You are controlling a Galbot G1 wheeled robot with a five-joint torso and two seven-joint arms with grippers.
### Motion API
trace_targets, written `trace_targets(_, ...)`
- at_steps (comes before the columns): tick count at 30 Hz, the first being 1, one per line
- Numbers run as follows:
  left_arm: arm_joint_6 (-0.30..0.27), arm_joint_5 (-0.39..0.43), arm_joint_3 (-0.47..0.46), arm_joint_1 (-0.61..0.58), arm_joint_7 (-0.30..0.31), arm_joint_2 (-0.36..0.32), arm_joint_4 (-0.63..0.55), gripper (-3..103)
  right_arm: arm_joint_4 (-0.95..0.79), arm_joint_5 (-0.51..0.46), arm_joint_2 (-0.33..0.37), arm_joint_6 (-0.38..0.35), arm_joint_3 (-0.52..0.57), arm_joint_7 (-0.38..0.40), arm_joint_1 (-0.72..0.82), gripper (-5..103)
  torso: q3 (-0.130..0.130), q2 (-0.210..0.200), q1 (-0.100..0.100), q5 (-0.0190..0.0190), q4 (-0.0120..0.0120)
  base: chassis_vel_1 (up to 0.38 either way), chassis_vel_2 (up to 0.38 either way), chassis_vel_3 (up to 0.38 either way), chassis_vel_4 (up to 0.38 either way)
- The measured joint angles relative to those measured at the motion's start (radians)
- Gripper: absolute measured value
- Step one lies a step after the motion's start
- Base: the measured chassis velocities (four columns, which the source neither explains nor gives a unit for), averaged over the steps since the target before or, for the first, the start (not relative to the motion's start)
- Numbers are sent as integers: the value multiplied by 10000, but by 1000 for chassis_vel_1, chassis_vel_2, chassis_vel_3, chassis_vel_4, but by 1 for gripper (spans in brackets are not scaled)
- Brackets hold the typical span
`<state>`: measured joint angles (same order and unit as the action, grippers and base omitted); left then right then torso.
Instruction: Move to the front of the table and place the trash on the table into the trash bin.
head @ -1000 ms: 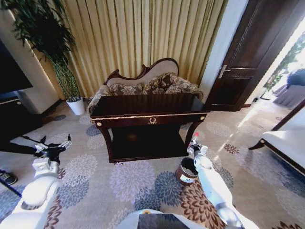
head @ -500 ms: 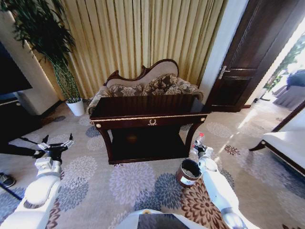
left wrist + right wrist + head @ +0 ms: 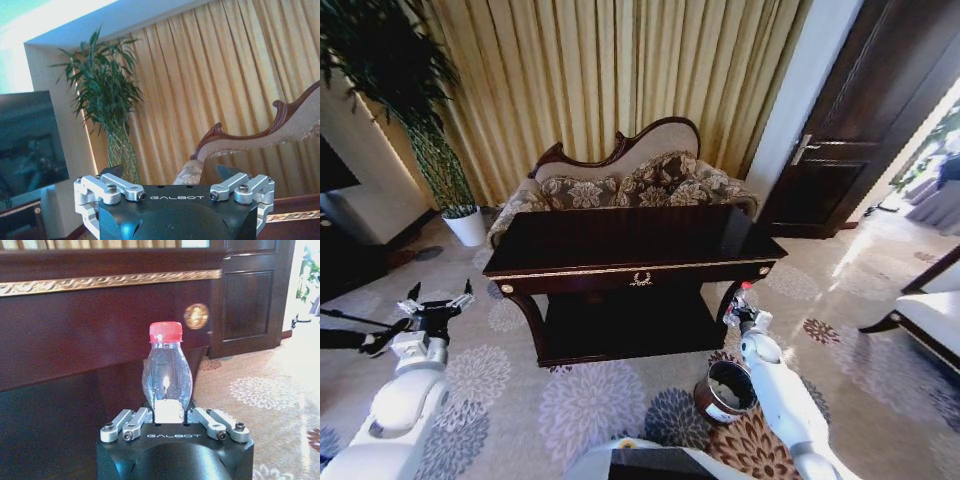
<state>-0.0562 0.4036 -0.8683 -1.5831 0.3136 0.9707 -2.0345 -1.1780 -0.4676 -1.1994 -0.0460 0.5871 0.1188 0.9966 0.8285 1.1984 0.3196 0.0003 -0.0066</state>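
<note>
the right gripper (image 3: pixel 167 416), marked "galbot", is pinching one clear red-capped bottle (image 3: pixel 167 375) upright between its jaws, above the trash bin (image 3: pixel 726 391) beside the table (image 3: pixel 620 240). the left gripper (image 3: pixel 172 186) is hanging spread.

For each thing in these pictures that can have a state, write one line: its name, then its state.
Bottle: capped, upright, held in the right gripper.
Right gripper: shut on the bottle, beside the table's front corner.
Left gripper: open, holding nothing.
Bin: upright, open-topped, on the carpet.
Door: wide open.
</note>
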Motion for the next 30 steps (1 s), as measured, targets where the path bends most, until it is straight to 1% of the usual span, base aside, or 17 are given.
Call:
trace_targets(6, 0, -15, 76, 68, -3, -27, 35, 100, -75, -11, 8, 72, 37, 0, 106, 25, -1, 4, -3, -2, -2, 31, -81, -23, 72)
trace_targets(10, 18, -22, 83, 37, -9, -8, 40, 100, -99, 0, -26, 52, 12, 0, 77, 25, 5, -5, 12, -4, 4, 0, 0, 0, 0)
trace_targets(15, 80, -29, 72, 1, -17, 5, 72, 100, -105, 12, -53, 33, -18, 0, 44, 25, 5, -6, 16, -5, 0, 0, 0, 0, 0)
trace_targets(22, 102, -35, 63, -15, -21, 21, 93, 100, -67, -2, -33, 27, -24, 0, 38, 25, 3, -3, 9, -4, 4, -9, -24, 27, 35)
trace_targets(23, 102, -38, 65, -11, -23, 22, 93, 100, -55, -10, -30, 28, -24, 0, 39, 25, 2, -3, 9, -4, 0, -43, -66, 60, 81)
trace_targets(27, 103, -46, 82, 4, -26, 27, 94, 100, -28, -20, -26, 35, -24, 0, 39, 25, 3, -4, 10, -3, -1, -76, -61, 68, 61)
trace_targets(30, 103, -71, 124, 27, -31, 47, 100, 100, -19, 31, -24, 224, -13, 0, 125, 25, 4, -4, 10, -3, 1, -83, -62, 81, 45)
